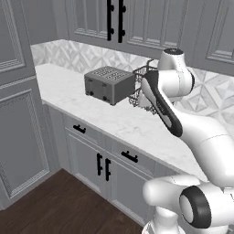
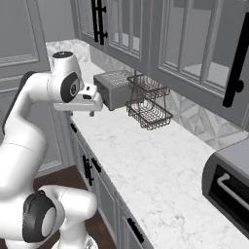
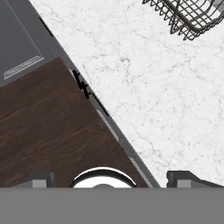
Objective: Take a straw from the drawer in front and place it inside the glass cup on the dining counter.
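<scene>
The drawer (image 1: 130, 156) sits shut under the marble worktop (image 1: 114, 119), its black bar handle facing out; a second one just like it lies further left along the same row, so which holds the straw I cannot tell from here. The straw is presumably inside, hidden behind a closed front. The tool (image 2: 81, 113) hangs above the worktop's front edge, well short of the toaster (image 2: 113, 87), and it carries nothing. In the hand view its two dark tips sit far apart at the bottom, so it looks wide open, gazing down at the worktop rim and the dark wood floor (image 3: 48, 122). Just beyond the toaster stands a two-tier wire rack (image 2: 148, 104).

Risks from here, as I judge it: the arm must drop below the worktop lip to reach the handle, and a careless descent could clip that edge. It could also pick the wrong handle, since cabinet doors with upright bars hang right beneath.
</scene>
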Controlling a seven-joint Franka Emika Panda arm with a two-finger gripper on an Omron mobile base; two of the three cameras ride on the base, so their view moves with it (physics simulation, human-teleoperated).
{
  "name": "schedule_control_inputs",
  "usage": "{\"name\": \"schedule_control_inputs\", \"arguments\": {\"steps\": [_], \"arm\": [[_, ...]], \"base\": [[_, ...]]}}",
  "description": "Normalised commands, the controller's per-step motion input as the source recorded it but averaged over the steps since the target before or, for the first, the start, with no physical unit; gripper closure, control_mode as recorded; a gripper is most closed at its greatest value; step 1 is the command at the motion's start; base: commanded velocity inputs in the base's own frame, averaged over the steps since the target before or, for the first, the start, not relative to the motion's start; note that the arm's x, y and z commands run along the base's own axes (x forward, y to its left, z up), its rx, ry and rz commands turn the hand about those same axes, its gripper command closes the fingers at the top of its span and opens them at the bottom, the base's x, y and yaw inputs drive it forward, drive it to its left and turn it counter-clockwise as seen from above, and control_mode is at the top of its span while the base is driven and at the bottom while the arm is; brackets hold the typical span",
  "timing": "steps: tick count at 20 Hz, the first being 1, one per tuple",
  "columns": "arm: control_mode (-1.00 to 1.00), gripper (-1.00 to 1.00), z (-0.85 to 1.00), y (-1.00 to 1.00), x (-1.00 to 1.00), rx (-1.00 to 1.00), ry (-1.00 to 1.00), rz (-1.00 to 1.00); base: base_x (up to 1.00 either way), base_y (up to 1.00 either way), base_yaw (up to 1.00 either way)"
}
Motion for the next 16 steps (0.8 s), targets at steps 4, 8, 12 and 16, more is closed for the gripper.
{"name": "schedule_control_inputs", "arguments": {"steps": [4, 8, 12, 16], "arm": [[1.00, -1.00, 0.00, 0.00, 0.00, 0.00, 0.00, 0.00], [1.00, -1.00, 0.00, 0.00, 0.00, 0.00, 0.00, 0.00], [1.00, -1.00, 0.00, 0.00, 0.00, 0.00, 0.00, 0.00], [1.00, -1.00, 0.00, 0.00, 0.00, 0.00, 0.00, 0.00]], "base": [[-0.08, -0.55, 0.17], [0.00, -0.58, 0.24], [-0.01, -0.54, 0.22], [0.00, -0.60, 0.27]]}}
